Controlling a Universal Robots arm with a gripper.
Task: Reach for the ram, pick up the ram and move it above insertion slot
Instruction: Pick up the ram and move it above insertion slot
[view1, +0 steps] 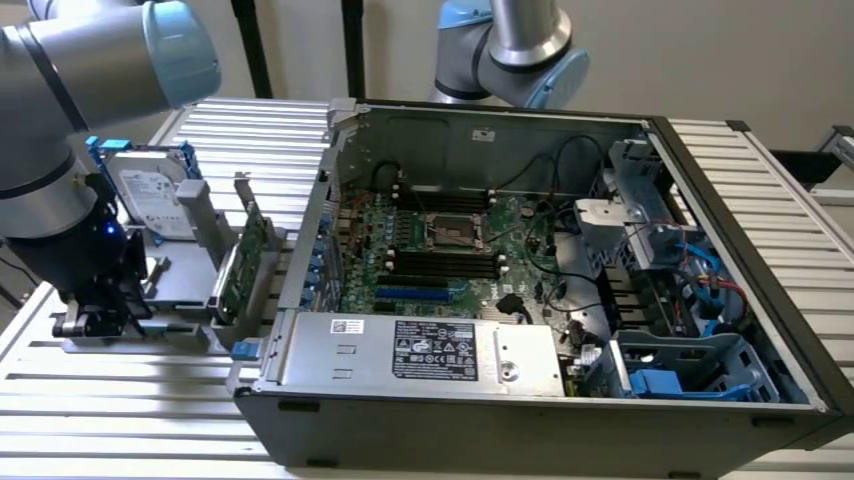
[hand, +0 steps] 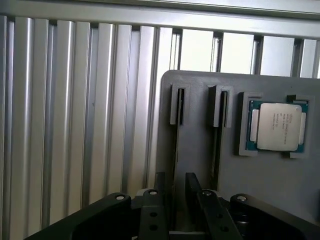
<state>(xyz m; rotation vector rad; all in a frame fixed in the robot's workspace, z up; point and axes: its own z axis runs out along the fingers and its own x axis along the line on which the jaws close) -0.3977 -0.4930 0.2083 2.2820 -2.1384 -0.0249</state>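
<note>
In the wrist view a grey holder (hand: 200, 165) has two narrow slots. A thin strip stands edge-on in one slot; it looks like the ram (hand: 176, 145), though its green face is hidden. My gripper (hand: 175, 179) hangs right over that slot, open, with one finger (hand: 160, 200) on each side of the strip and a small gap between them. In the exterior view the gripper (view1: 100, 318) is low over the holder (view1: 180, 285), at the exterior view's left of the PC case. The motherboard's black slots (view1: 447, 266) lie inside the case.
A silver hard drive (view1: 151, 192) and a green expansion card with a bracket (view1: 240, 262) stand on the holder beside the gripper. A processor chip (hand: 277, 126) sits in the holder's pocket. The open PC case (view1: 534, 400) has cables and a power supply (view1: 420, 350).
</note>
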